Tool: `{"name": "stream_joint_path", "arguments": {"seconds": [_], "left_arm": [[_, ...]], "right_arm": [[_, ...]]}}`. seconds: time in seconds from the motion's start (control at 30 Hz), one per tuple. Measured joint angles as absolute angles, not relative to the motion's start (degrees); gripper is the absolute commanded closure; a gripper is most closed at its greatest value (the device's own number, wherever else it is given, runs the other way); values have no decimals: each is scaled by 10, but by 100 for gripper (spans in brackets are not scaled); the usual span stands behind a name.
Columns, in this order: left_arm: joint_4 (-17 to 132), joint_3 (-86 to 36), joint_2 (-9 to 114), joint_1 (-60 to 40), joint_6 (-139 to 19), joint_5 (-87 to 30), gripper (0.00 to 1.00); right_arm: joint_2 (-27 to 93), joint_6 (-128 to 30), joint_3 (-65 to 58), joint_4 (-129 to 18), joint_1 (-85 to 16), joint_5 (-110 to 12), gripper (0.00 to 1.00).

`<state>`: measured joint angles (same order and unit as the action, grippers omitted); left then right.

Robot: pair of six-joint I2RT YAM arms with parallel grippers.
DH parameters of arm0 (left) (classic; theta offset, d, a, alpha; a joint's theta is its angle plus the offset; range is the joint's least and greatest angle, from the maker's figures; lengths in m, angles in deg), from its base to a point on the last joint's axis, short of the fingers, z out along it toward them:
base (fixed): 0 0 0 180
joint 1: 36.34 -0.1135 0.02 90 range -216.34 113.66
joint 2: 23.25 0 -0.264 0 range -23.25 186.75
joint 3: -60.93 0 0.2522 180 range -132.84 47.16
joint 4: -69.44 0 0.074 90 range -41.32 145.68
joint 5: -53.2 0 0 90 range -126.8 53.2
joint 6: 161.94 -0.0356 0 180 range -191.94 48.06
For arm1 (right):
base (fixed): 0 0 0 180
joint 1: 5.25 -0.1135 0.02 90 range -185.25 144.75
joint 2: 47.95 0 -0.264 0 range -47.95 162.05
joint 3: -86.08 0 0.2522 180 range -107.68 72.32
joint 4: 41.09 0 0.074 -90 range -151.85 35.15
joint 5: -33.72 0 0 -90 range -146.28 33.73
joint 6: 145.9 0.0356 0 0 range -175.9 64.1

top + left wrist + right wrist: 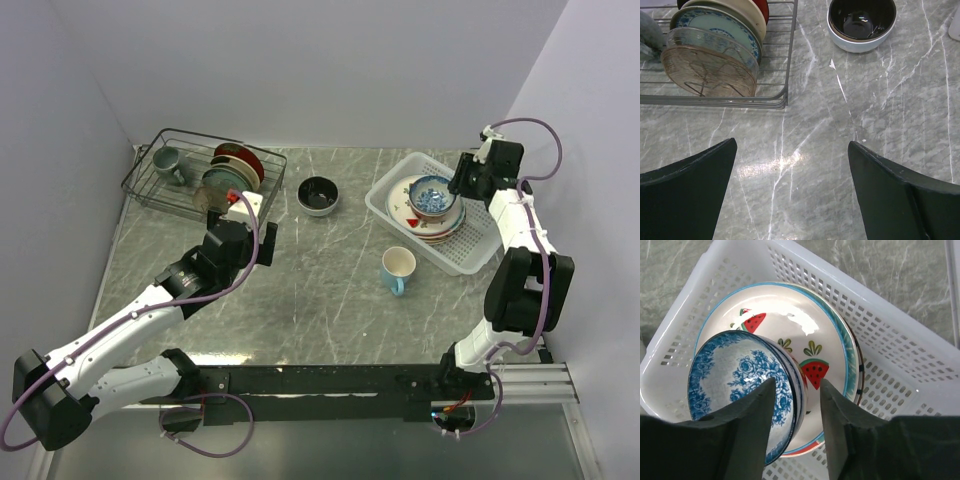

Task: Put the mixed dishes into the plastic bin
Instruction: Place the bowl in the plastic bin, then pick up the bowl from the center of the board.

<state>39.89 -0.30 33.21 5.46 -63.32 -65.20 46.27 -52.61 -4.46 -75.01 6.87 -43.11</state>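
Several plates point(408, 216) and the blue-patterned bowl point(434, 193) sit stacked in the plastic bin point(475, 252) at the desk's far right corner. The right gripper point(797, 385) straddles the bowl's rim at a narrow gap, clamped or loose unclear. Outside it lie the light blue mug point(398, 268) mid-desk and the cream-and-dark bowl point(319, 194) by the far edge, with the left gripper point(792, 150) hanging wide near the wire rack point(140, 190) in the far left corner. Grey marbled desk point(320, 310), pale walls point(320, 70).

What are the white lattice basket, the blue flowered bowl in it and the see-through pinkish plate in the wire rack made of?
The white lattice basket looks like moulded plastic: matte, with even rows of holes. The blue flowered bowl seems glazed ceramic, smooth with a painted pattern. The see-through pinkish plate is probably tinted glass, since the wire rack shows through it; clear plastic is possible.
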Motion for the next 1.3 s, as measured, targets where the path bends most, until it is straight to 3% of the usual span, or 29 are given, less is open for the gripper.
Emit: {"name": "stream_joint_path", "arguments": {"seconds": [0.33, 0.63, 0.97, 1.3], "left_arm": [[399, -3, 332, 47, -633, -647, 1], [399, -3, 332, 6, -630, -588, 1], [401, -3, 330, -36, -602, -513, 1], [438, -1, 342, -54, -526, -413, 1]], "right_arm": [[408, -555, -37, -750, 69, -401, 0], [185, -607, 102, -711, 75, -309, 0], [22, -612, 245, -655, 128, -206, 0], [-10, -606, 299, -624, 188, -128, 0]]}}
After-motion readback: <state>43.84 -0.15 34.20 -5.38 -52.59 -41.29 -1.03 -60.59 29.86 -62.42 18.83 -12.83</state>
